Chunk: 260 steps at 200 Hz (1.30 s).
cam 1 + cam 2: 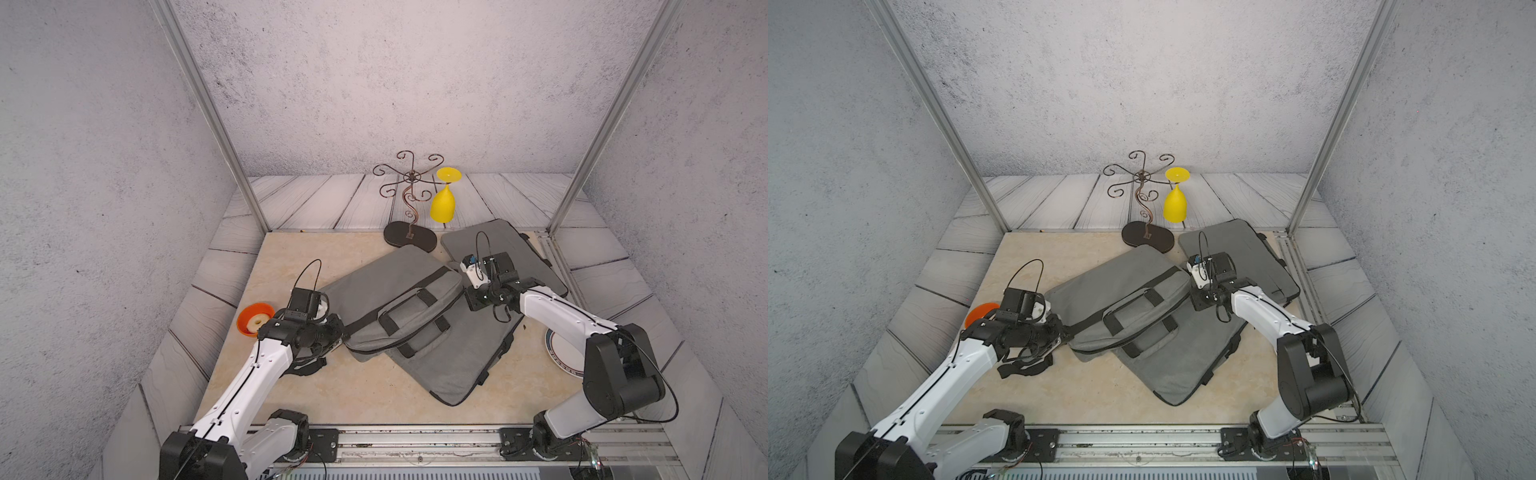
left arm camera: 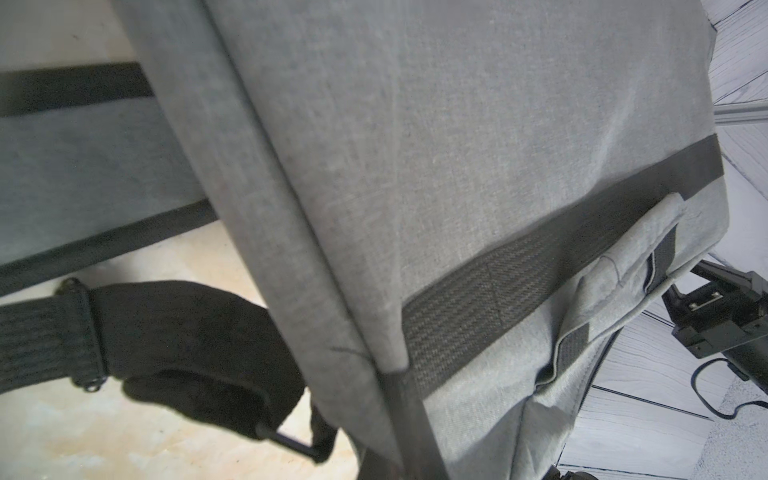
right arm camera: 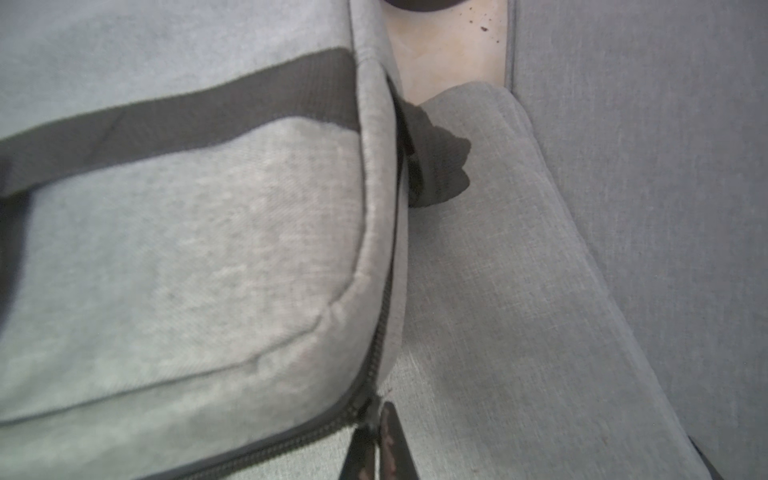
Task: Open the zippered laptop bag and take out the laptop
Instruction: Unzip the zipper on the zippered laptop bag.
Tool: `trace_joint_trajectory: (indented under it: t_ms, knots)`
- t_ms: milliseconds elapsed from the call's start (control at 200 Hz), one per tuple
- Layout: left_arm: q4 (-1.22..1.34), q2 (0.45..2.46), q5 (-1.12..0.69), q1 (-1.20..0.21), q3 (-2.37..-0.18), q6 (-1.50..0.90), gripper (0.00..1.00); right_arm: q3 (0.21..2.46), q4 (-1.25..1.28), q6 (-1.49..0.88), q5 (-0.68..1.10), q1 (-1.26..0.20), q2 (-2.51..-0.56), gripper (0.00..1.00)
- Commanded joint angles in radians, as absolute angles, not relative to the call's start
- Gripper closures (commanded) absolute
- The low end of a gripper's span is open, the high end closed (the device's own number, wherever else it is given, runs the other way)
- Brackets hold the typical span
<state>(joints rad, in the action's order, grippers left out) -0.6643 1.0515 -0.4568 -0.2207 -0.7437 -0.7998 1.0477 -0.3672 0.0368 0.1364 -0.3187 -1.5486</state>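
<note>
The grey zippered laptop bag point(image 1: 386, 291) point(image 1: 1113, 282) lies slanted mid-table, handles up, on top of another grey bag. My left gripper point(image 1: 338, 332) point(image 2: 399, 457) is at its near-left corner, shut on the bag's edge seam point(image 2: 332, 291). My right gripper point(image 1: 465, 293) point(image 3: 376, 440) is at the bag's far-right corner. Its narrow jaws are slightly parted beside the black zipper track point(image 3: 291, 436). The zipper looks shut along the part I can see. The laptop is hidden.
A second grey bag point(image 1: 457, 365) lies underneath, a third point(image 1: 511, 249) at the back right. A wire stand point(image 1: 409, 195) holds a yellow glass point(image 1: 442, 203) behind them. An orange bowl point(image 1: 254, 318) sits left, a plate point(image 1: 561, 353) right, and a black strap point(image 1: 307, 368) beside my left arm.
</note>
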Motion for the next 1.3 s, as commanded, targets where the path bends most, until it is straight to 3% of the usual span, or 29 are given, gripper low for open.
trace_joint_trajectory:
  t_ms: [0, 280, 495, 630, 946, 1116, 1296]
  knots:
    - [-0.665, 1.062, -0.457, -0.204, -0.752, -0.763, 1.0, 1.067, -0.412, 0.002, 0.129, -0.292, -1.532, 0.81]
    - [-0.656, 1.1, -0.493, -0.204, -0.752, -0.744, 1.0, 1.041, -0.502, -0.264, 0.187, -0.29, -1.386, 0.41]
    - [-0.683, 1.122, -0.494, -0.205, -0.757, -0.713, 0.94, 0.926, -0.235, -0.638, 0.374, -0.296, -1.389, 0.26]
    - [-0.716, 1.127, -0.476, -0.204, -0.77, -0.686, 0.85, 0.924, -0.189, -0.675, 0.396, -0.315, -1.437, 0.25]
    - [-0.819, 1.149, -0.349, -0.196, -0.892, -0.557, 0.49, 0.941, -0.147, -0.686, 0.394, -0.326, -1.568, 0.26]
    - [-0.819, 1.268, -0.308, -0.144, -1.033, -0.44, 0.39, 0.941, -0.134, -0.684, 0.396, -0.325, -1.605, 0.31]
    - [-0.794, 1.436, -0.266, -0.069, -1.148, -0.345, 0.35, 0.954, -0.132, -0.669, 0.406, -0.325, -1.636, 0.4]
